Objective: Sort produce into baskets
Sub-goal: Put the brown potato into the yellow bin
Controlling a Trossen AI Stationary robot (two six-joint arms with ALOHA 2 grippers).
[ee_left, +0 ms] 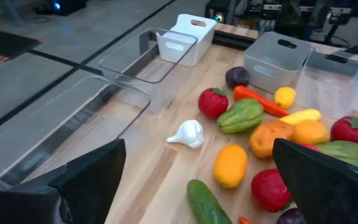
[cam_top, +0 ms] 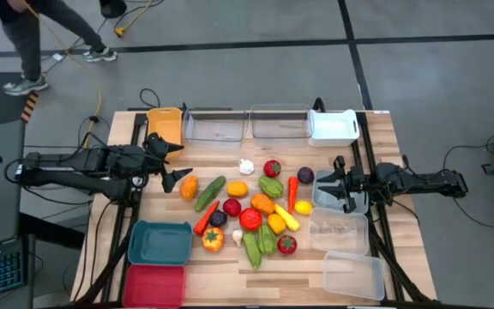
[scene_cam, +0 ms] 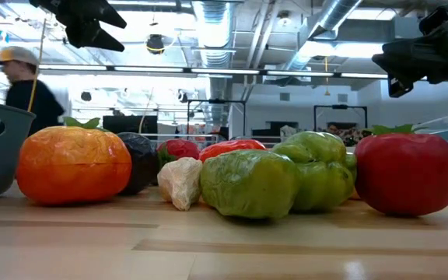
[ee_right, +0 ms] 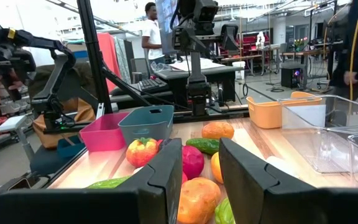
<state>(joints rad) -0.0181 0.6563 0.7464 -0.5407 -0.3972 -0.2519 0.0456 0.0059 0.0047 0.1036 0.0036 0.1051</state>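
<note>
Wooden surface (cam_top: 230, 275) with a heap of toy produce (cam_top: 251, 215) at its middle: orange pieces, red tomatoes, green peppers, a cucumber (cam_top: 210, 193), a carrot (cam_top: 292, 192), a dark purple piece (cam_top: 305, 175). White garlic (cam_top: 246, 166) at the far edge of the heap, toward the row of bins: orange-yellow bin (cam_top: 165, 123), two clear bins (cam_top: 215, 124), white bin (cam_top: 333, 126). Teal bin (cam_top: 159, 243) and red bin (cam_top: 153, 286) on the left of the heap, at the near edge. Clear bins (cam_top: 353, 275) on the right of the heap.

Left gripper (cam_top: 174, 165) just left of the heap, near the orange fruit (cam_top: 189, 186), fingers spread wide, released, grasping nothing. Right gripper (cam_top: 340, 182) right of the heap, above a grey bin, fingers narrowly parted with nothing between them.

Person (scene_cam: 28, 85) walking beyond the surface.
</note>
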